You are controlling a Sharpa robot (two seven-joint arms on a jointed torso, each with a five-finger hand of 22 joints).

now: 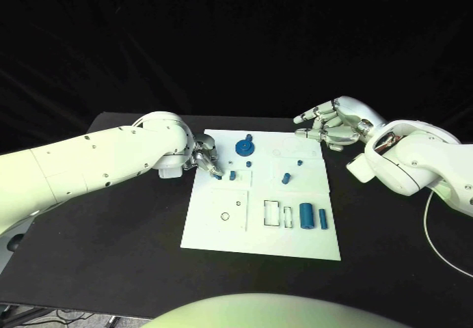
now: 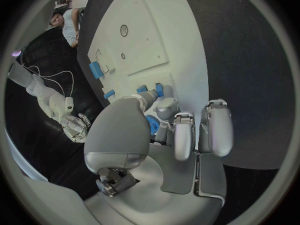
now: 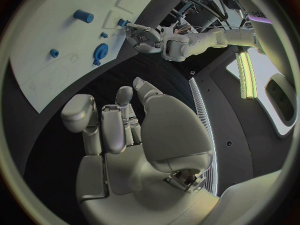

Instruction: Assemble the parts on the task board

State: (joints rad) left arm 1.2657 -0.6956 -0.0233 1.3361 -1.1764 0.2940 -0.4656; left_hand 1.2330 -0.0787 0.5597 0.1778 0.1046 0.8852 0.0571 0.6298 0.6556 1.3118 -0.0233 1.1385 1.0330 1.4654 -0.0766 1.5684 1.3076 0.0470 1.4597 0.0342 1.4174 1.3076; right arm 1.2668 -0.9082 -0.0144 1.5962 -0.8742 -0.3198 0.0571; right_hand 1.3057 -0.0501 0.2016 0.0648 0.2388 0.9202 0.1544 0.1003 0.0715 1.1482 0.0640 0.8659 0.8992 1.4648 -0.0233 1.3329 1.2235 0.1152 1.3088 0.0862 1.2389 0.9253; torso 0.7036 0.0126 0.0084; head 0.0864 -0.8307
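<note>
White task board [image 1: 227, 225] lies mid-bench [image 1: 109, 273], carrying blue parts: a gear [image 1: 245, 146] near its far edge, small pegs [image 1: 285, 179] in the middle, and a cylinder [image 1: 307, 216] toward the near right. The left robot hand [image 1: 204, 161] rests at the board's left edge, fingertips pinching a small blue piece [image 2: 152, 125]. The right robot hand [image 1: 333, 123] hovers beyond the far right corner, fingers loosely curled, holding nothing.
</note>
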